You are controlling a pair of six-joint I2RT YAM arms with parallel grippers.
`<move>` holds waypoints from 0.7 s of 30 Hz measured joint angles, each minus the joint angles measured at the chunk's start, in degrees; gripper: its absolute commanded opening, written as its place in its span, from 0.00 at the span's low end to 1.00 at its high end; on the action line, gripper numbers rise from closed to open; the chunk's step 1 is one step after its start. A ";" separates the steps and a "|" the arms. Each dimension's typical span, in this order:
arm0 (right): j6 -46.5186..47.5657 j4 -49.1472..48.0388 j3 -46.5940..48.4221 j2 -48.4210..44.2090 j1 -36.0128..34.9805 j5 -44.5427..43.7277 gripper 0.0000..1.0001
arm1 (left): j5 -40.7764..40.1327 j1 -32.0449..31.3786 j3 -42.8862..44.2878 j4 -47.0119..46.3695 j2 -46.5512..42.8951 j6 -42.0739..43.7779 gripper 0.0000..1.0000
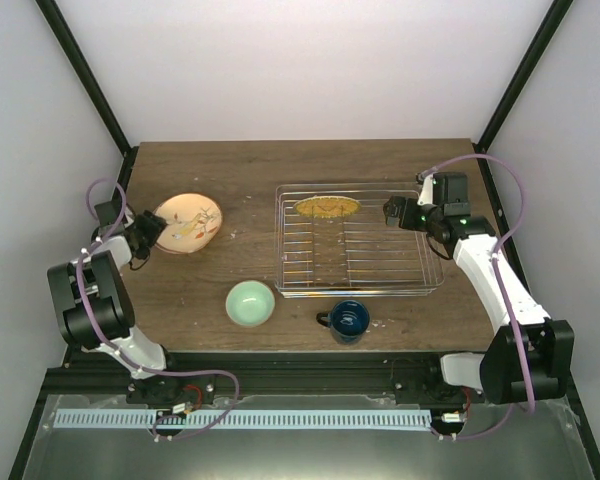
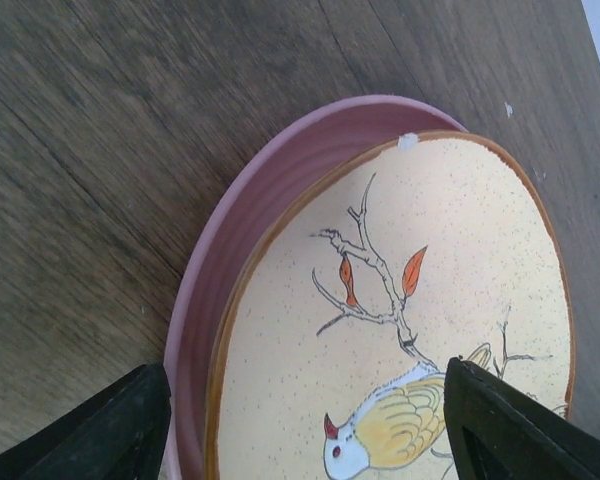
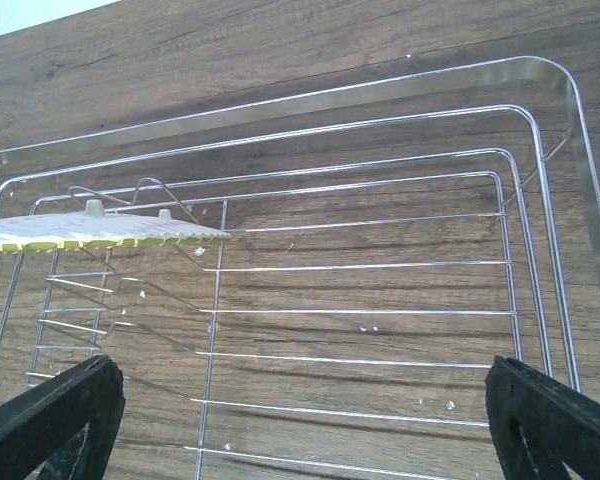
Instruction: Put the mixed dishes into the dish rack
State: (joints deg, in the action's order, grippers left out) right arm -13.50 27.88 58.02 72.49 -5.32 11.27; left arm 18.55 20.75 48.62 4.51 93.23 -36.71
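From above, the dish rack point(image 1: 420, 262) sits on the right half of the wooden table point(image 1: 280, 165). A lime-green plate point(image 1: 327, 206) stands among the tines at the rack's far left corner. The right gripper point(image 1: 390, 210) hovers over the rack's far side, just right of that plate and apart from it. The cream plate with floral pattern point(image 1: 188, 222) lies on the left of the table, and the left gripper point(image 1: 143, 237) is at its left edge. A small mint-green bowl point(image 1: 250, 303) and a dark blue handled mug point(image 1: 348, 320) stand near the front, just outside the rack's near rail, the mug to the right of the bowl.

The left wrist camera shows the cream plate, painted with a bird and a twig, nested in a pink plate point(image 2: 230, 230) whose rim shows along its left side. The two black fingers point(image 2: 120, 430) are spread wide at either side of the stacked plates' left rim. Whether they touch them cannot be told.

In the right wrist camera the fingers point(image 3: 555, 425) are spread wide with nothing between them, above the rack's bare wires. The lime-green plate's ribbed edge shows at the left, propped in the tines.
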 measured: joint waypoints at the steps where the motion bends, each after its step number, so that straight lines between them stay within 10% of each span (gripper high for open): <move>1: 0.00 0.00 0.00 0.04 0.00 0.07 1.00 | 0.00 -0.02 0.00 0.50 -0.31 0.00 0.77; 21: 0.39 -0.02 0.00 0.13 0.00 0.55 1.00 | -0.39 -0.11 -0.55 2.67 -4.00 0.52 0.77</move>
State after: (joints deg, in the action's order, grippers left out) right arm -13.10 27.86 58.02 72.62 -5.32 11.81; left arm 18.15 20.64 48.07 7.18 89.23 -36.18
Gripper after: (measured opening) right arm 0.999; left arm 0.768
